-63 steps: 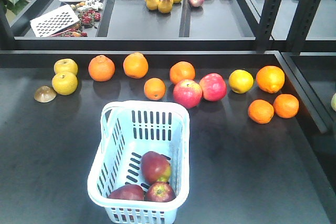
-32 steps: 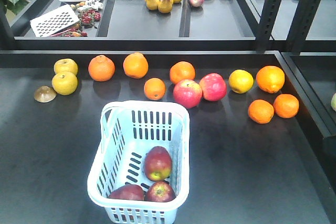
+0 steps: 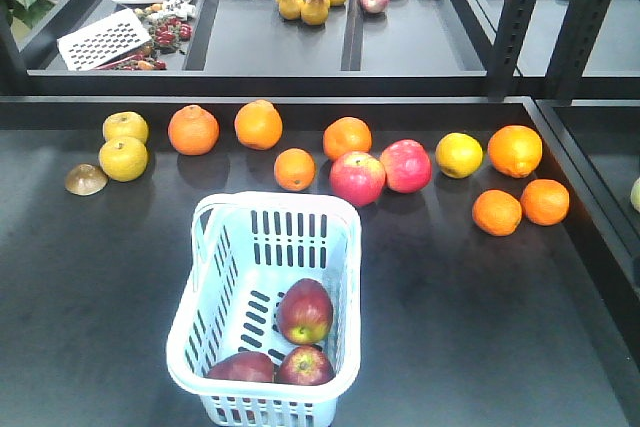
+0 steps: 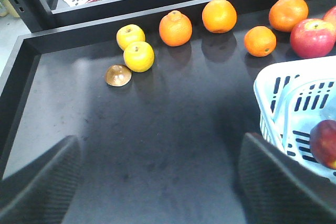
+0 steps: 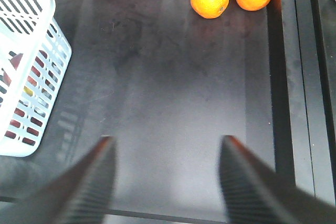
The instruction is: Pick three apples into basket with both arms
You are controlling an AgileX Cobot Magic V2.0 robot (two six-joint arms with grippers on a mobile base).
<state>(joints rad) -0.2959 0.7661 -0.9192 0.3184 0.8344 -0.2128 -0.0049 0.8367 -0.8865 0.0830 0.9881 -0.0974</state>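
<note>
Apples, three dark red ones, lie inside the basket at its near end: two touch against the front wall and the third sits just behind them on the slotted floor. The basket rests on the dark tabletop with its handle folded down along the left rim. Judging by this, the picking looks done, and what remains is a clean retreat.

Left end effector hovers over bare tabletop just left of the basket, spread wide with nothing between its fingers. Right end effector is likewise spread and empty, over bare tabletop to the basket's right.

To finish well, both arms should pull away from the basket rather than across it, so no finger catches the rim or handle and tips the fruit. Behind the basket, two brighter pink-red apples, several oranges and yellow fruit lie in a loose row; these should be left alone.
</note>
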